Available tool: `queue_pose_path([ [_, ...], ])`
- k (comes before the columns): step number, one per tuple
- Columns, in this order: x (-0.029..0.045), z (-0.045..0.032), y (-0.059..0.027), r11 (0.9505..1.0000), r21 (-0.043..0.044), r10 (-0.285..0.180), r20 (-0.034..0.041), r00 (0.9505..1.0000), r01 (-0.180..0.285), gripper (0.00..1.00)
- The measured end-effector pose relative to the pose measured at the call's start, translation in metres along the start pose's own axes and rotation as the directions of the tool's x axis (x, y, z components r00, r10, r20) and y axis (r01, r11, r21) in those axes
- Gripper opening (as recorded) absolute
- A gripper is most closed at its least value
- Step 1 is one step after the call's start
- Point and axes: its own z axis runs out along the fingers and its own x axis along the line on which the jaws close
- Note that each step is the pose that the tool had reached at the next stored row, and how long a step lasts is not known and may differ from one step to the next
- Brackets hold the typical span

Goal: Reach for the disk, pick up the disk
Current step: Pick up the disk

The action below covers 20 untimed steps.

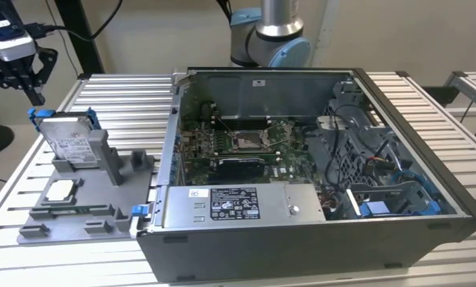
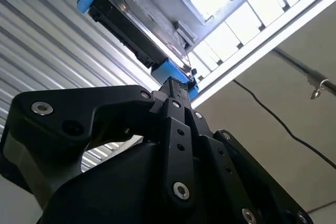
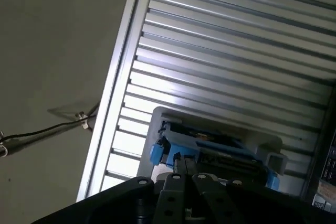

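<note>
The disk [image 1: 66, 140] is a silver-grey drive in a bright blue frame. It stands on edge in a grey holder [image 1: 110, 164] at the exterior view's left. My gripper [image 1: 35, 97] hangs just above the disk's upper far corner, apart from it, with its black fingers pressed together and nothing between them. In the second wrist view the fingertips [image 2: 176, 83] point at the blue end of the disk [image 2: 131, 19]. In the first wrist view the gripper [image 3: 181, 162] sits right over the disk's blue-framed top edge [image 3: 220, 150].
An open computer case [image 1: 302, 167] stands on the slatted metal table [image 1: 118, 98] to the exterior view's right of the holder, with a grey box bearing a white sticker [image 1: 238, 206] at its front. A small white-topped chip [image 1: 60, 190] lies on the holder's base. The table edge and floor lie just beyond the disk.
</note>
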Motion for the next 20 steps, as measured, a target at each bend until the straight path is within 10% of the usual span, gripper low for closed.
queue_pose_path([
  [20,0.0000,0.0000,0.0000,0.9882,-0.0004,-0.153,-0.0053,0.9881,0.153,0.00],
])
